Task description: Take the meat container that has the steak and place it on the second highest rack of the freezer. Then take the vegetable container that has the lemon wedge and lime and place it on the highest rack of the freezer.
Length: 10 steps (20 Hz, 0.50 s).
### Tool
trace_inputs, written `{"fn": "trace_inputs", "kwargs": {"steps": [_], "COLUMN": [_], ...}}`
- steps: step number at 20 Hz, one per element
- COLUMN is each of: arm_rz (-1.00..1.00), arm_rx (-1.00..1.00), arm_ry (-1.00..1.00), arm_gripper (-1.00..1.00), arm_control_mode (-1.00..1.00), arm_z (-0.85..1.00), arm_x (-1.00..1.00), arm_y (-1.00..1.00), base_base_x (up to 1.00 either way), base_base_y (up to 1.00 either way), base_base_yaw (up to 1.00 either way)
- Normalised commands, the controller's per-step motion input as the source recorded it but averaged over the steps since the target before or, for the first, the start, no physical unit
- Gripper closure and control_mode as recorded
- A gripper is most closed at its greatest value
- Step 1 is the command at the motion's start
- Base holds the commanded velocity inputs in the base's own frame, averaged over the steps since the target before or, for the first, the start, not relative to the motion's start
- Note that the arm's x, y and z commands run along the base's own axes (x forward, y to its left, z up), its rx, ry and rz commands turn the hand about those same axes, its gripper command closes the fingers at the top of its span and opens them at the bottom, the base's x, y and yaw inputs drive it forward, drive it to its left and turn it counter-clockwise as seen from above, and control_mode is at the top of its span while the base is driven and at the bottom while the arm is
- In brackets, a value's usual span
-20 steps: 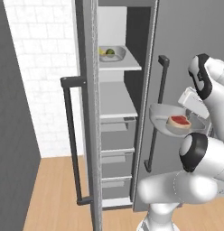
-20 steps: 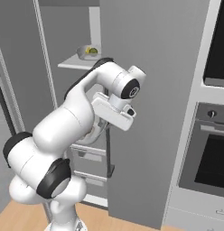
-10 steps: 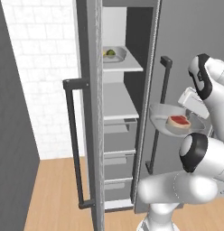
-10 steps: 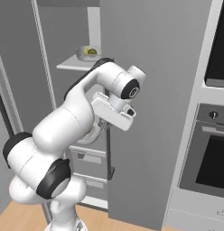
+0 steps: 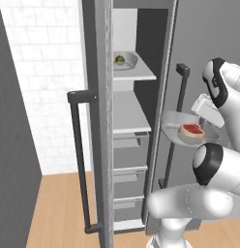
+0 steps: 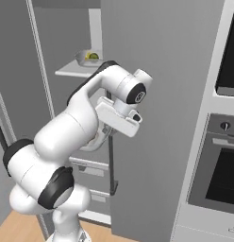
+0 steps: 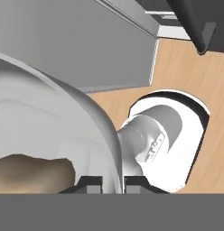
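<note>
1. The freezer (image 5: 141, 121) stands open ahead of the claw, just beyond the held load.
2. The second highest rack (image 5: 127, 116) is at about the claw's level, bare.
3. The meat container (image 5: 187, 133) hangs from the claw (image 7: 113, 184), whose jaws are nearly closed, pinching its rim.
4. The steak (image 5: 191, 130) lies inside it, just beside the claw.

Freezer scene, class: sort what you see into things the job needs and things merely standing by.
Belong to the job:
- steak in its meat container, held at the rim by the gripper, jaws shut
- freezer, door open
- second highest rack
- highest rack
- vegetable container with lime and lemon wedge

Just there:
- oven
- brick wall
- wooden floor
</note>
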Motion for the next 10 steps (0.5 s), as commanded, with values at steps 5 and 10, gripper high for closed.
{"fn": "trace_inputs", "kwargs": {"steps": [5, 10], "arm_rz": [0.0, -0.07], "arm_rx": [0.0, -0.01], "arm_ry": [0.0, -0.02], "arm_gripper": [1.0, 1.0], "arm_control_mode": [1.0, -1.0], "arm_z": [0.0, 0.0], "arm_x": [0.0, 0.11], "arm_y": [0.0, 0.29], "base_base_x": [0.28, 0.12], "base_base_y": [0.3, 0.28], "base_base_yaw": [0.0, -0.02]}}
